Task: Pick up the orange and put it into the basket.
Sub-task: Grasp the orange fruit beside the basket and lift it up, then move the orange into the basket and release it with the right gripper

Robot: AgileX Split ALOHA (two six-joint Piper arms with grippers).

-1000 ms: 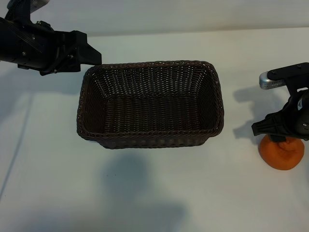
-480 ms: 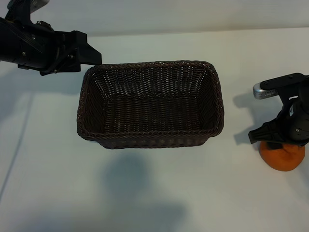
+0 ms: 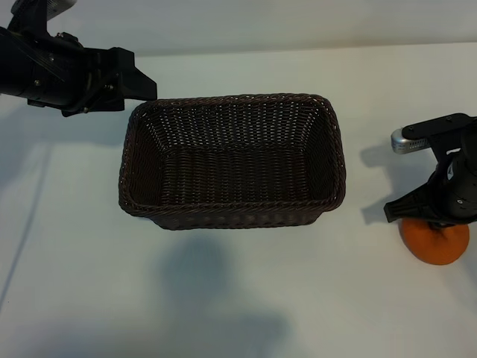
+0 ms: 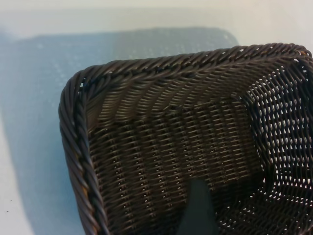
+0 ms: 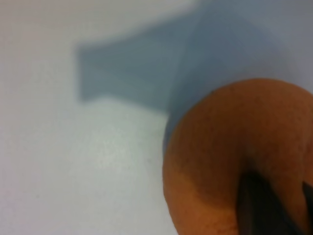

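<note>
Right gripper, lower than a second ago, pinches the round matte orange ball on the white table — well apart from the dark-brown woven wicker basket; lift seems next. Left gripper hovers spread.

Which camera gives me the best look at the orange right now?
The right wrist view: the orange fills much of that picture, with a dark finger pressed against it. The exterior view shows the orange on the table to the right of the basket, its top covered by the right gripper. The left wrist view shows only the basket.
</note>
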